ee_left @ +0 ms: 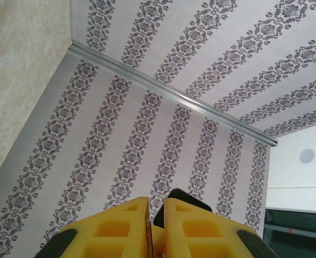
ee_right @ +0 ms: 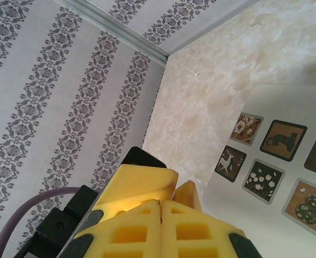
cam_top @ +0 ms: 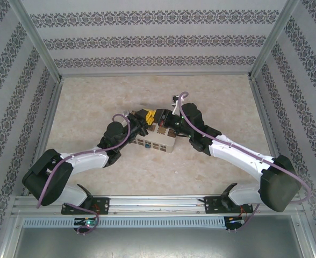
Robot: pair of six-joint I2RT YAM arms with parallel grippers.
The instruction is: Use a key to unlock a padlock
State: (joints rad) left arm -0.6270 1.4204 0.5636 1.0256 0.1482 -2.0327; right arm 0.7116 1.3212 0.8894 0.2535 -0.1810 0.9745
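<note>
Left hand (cam_top: 141,117) (ee_left: 157,208): I see it above the far left corner of the box, its yellow fingers closed on a thin brownish sliver (ee_left: 149,236) that I cannot identify.
Box (cam_top: 158,142) (ee_right: 287,161): white, with dark picture squares on its lid; it lies mid-table (cam_top: 93,102) under both hands.
Padlock: too small for me to pick out, so I cannot tell its place.
Right hand (cam_top: 162,115) (ee_right: 160,204): just beside the left hand, over the box's far edge, with its fingers pressed together.

The right fingers (ee_right: 212,220) and white box (ee_right: 292,105) run off the right wrist view's edges.
</note>
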